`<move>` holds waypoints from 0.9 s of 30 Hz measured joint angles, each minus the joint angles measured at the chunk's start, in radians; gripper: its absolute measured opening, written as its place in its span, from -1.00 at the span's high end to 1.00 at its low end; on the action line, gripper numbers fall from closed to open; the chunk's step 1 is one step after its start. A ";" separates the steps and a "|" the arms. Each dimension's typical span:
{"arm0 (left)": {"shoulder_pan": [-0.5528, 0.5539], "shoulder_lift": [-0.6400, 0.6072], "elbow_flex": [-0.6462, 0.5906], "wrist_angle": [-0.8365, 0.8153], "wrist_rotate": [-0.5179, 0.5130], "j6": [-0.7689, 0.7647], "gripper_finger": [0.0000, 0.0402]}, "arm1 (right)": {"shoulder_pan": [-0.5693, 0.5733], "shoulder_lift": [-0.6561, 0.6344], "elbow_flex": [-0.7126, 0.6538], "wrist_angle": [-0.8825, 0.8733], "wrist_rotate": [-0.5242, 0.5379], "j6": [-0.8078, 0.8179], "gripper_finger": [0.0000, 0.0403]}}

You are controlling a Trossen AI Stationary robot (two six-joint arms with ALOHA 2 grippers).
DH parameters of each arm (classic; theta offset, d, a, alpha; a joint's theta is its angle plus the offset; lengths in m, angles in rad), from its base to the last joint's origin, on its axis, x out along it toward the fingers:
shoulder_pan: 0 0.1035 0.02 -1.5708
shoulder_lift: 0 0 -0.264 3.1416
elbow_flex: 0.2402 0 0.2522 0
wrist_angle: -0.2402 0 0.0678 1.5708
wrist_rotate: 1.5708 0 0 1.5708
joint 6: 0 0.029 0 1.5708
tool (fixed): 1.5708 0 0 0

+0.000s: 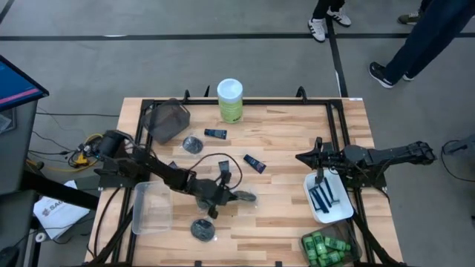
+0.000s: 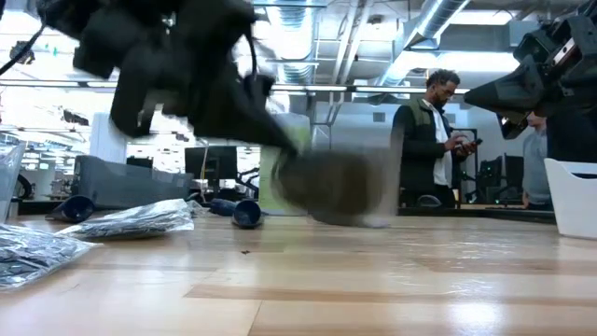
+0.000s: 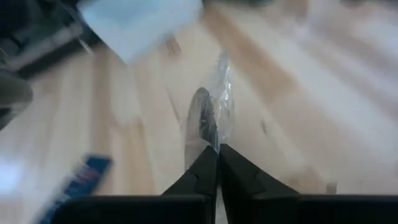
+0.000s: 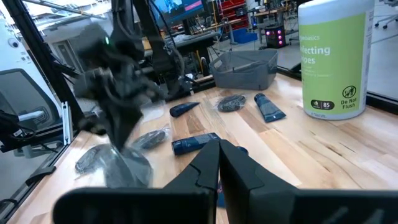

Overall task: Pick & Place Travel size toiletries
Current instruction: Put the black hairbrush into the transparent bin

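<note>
Wooden tabletop [image 1: 282,141], high view: left gripper [image 1: 239,196] at centre, jaws closed on bagged black disc [image 1: 245,196]; navy tube [image 1: 254,163] just beyond.
Left wrist view: jaws pinch disc's clear wrap [image 3: 219,102].
Right wrist view: right gripper [image 4: 219,149] jaws shut, empty, above white tray [image 1: 341,211].

Robotics lab: ceiling ducts [image 2: 438,28], monitors [image 2: 210,161]
</note>
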 joint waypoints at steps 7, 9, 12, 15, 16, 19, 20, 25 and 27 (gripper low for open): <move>-0.005 -0.281 0.001 -0.089 0.007 -0.079 0.99 | 0.000 0.000 0.000 0.000 0.000 0.000 0.97; -0.005 -0.381 0.001 -0.176 0.022 -0.134 0.99 | 0.000 0.000 0.000 0.000 0.000 0.000 0.97; -0.006 -0.537 0.002 -0.313 0.060 -0.212 0.99 | 0.000 0.000 0.000 0.000 0.000 0.000 0.97; -0.006 -0.677 0.002 -0.474 0.113 -0.314 0.99 | 0.000 0.000 0.000 0.000 0.000 0.000 0.97; -0.006 -0.720 0.002 -0.531 0.131 -0.355 0.99 | 0.000 0.000 0.000 0.000 0.000 0.000 0.97; -0.006 -0.825 0.002 -0.668 0.222 -0.498 0.99 | 0.000 0.000 0.000 0.000 0.000 0.000 0.97; -0.006 -0.854 0.002 -0.711 0.264 -0.546 0.99 | 0.000 0.000 0.000 0.000 0.000 0.000 0.97; -0.009 -0.958 0.002 -0.870 0.519 -0.753 0.99 | 0.000 0.000 0.000 0.000 0.000 0.000 0.97; -0.019 -0.989 0.003 -0.935 0.589 -0.821 0.99 | 0.000 0.000 0.000 0.000 0.000 0.000 0.97</move>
